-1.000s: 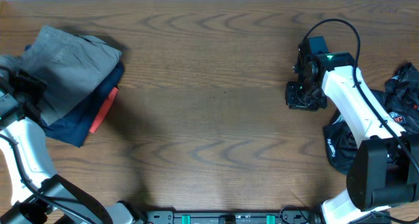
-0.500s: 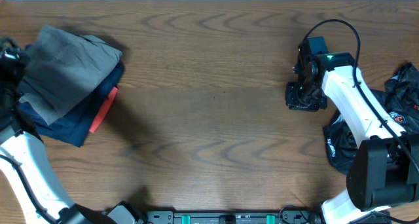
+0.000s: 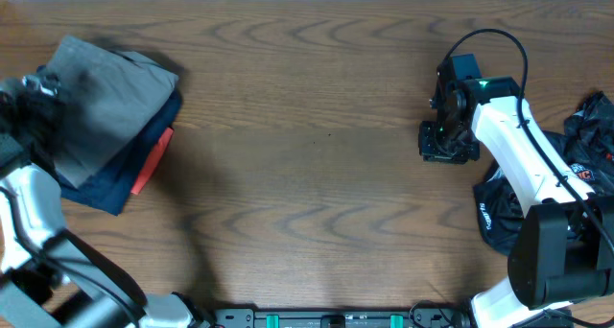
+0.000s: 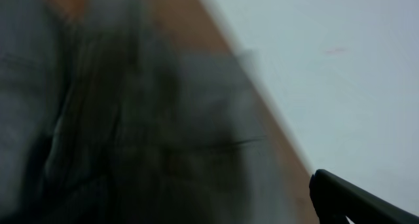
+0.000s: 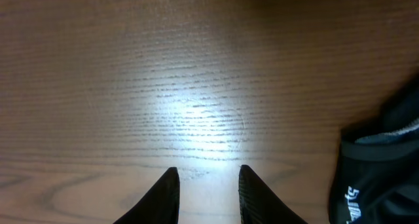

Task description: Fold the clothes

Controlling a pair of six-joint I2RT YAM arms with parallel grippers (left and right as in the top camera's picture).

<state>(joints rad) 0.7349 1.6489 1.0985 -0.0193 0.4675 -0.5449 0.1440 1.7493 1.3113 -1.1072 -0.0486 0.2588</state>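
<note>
While the left arm reaches in from the near-left corner, the left gripper (image 3: 43, 86) sits at the left edge of the grey garment (image 3: 110, 88). That garment lies folded on top of a stack at the far-left end of the table (image 3: 307, 127). Under it a navy garment (image 3: 110, 189) sticks out toward the near side, and an orange piece (image 3: 151, 162) shows along the stack's right edge. From above I cannot tell whether those jaws are spread or closed, nor whether they have hold of the cloth. Across the table, the right gripper (image 3: 446, 144) points down at bare wood, well apart from the stack. At the right edge lies a crumpled heap of black clothes (image 3: 593, 136), with a black garment (image 3: 494, 213) bearing white print nearer the front, partly under the arm.

Through the left wrist camera everything is smeared. Grey fabric fills the left and middle, a brown strip of table runs diagonally beside it, and a pale background takes the right. One dark finger (image 4: 347, 204) pokes in at the bottom-right corner; the other is out of sight, so the opening can't be judged here either.

On the right wrist camera, two dark fingertips (image 5: 167, 194) rise from the bottom edge with a modest gap between them and nothing held, over brightly lit wood grain. The black garment, white lettering showing, lies at the lower right, near the fingers but not touching them.
</note>
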